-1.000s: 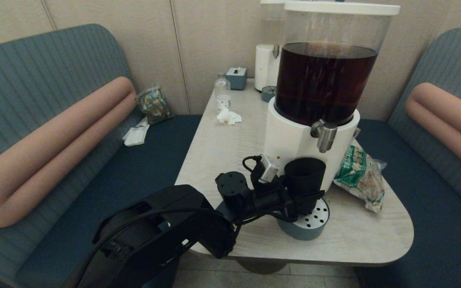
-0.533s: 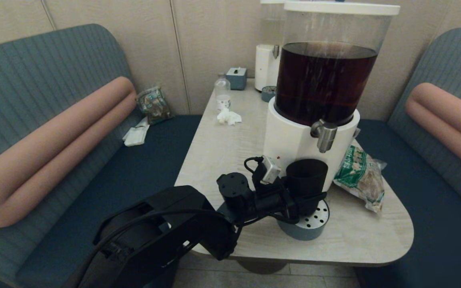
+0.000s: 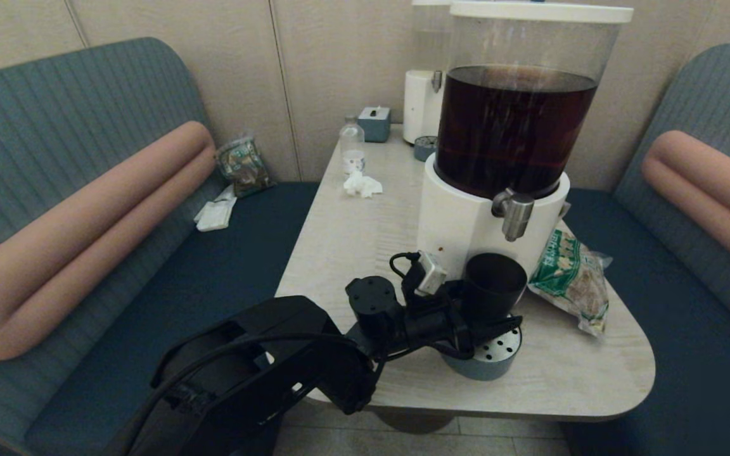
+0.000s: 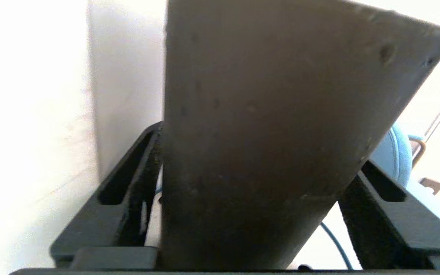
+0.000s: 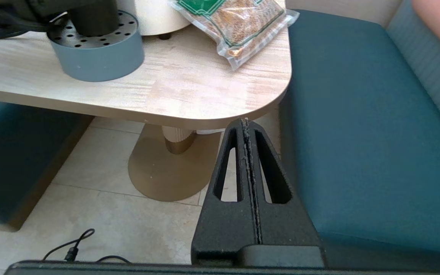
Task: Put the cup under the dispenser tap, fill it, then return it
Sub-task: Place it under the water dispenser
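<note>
Black plastic, the cup sat gripped low on its body by the left gripper, a finger pressed to each side. Over the last second the arm had carried it a little to the robot's right and lowered it slightly. Its rim now lay below the dispenser tap and only a touch to the tap's left, where a second earlier it had stood slightly farther to that side. Its base was over the drip tray, by the white base of the big dispenser; whether it touched the tray's perforated top could not be told. The cup looked empty. Placing seemed nearly finished, and filling and returning were still to come.

The right gripper was parked below the table edge, over the floor, its fingers pressed flat together and holding nothing.

Counted: one cup, two dispensers (the big one with dark drink and a slimmer white one behind it), two drip trays, one small clear bottle, one crumpled tissue, one grey tissue box and one green snack bag on the table, plus one more bag on the left bench.
</note>
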Tool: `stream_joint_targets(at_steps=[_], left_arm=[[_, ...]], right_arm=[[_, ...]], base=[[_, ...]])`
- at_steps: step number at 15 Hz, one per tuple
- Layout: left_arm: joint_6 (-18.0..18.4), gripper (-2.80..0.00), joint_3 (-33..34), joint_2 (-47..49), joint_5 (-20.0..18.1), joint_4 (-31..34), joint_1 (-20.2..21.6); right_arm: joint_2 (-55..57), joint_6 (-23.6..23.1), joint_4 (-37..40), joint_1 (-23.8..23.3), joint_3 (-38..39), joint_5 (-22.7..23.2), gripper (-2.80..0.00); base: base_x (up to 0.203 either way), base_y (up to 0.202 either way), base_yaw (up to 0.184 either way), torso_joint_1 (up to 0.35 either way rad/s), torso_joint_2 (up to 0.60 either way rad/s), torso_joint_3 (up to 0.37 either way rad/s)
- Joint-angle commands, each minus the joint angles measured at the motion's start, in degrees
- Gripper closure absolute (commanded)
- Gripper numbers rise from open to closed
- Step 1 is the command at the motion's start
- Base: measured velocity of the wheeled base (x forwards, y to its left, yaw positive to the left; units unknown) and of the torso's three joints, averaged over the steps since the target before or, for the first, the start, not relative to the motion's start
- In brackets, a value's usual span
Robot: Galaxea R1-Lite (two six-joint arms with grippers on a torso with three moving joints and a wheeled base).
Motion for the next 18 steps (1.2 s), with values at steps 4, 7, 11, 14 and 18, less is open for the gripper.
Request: stream_joint_targets(at_steps=[4, 7, 11, 14, 18], left_arm=[[0.0, -2.8, 2.8, -1.2, -0.1, -0.7, 0.1], [0.3, -2.8, 7.6, -4.1, -0.1, -0.7, 0.1], [0.7, -2.8, 12.4, -6.9, -0.1, -0.7, 0.2], [0.6, -2.8, 13.2, -7.5, -0.1, -0.7, 0.2], [0.7, -2.8, 14.9, -8.5, 0.0, -0.7, 0.3]], right_arm=[[0.0, 0.0, 0.0, 0.0, 0.0, 0.0, 0.0], [0.0, 0.0, 0.0, 0.0, 0.1, 0.0, 0.0], [0.0, 0.0, 0.0, 0.0, 0.0, 0.0, 0.0], [0.0, 0.0, 0.0, 0.0, 0.1, 0.0, 0.0], [0.0, 0.0, 0.0, 0.0, 0.0, 0.0, 0.0]], base=[[0.0, 0.0, 0.0, 0.0, 0.0, 0.0], [0.0, 0.0, 0.0, 0.0, 0.0, 0.0], [0.0, 0.0, 0.0, 0.0, 0.0, 0.0], [0.0, 0.0, 0.0, 0.0, 0.0, 0.0], [0.0, 0.0, 0.0, 0.0, 0.0, 0.0]])
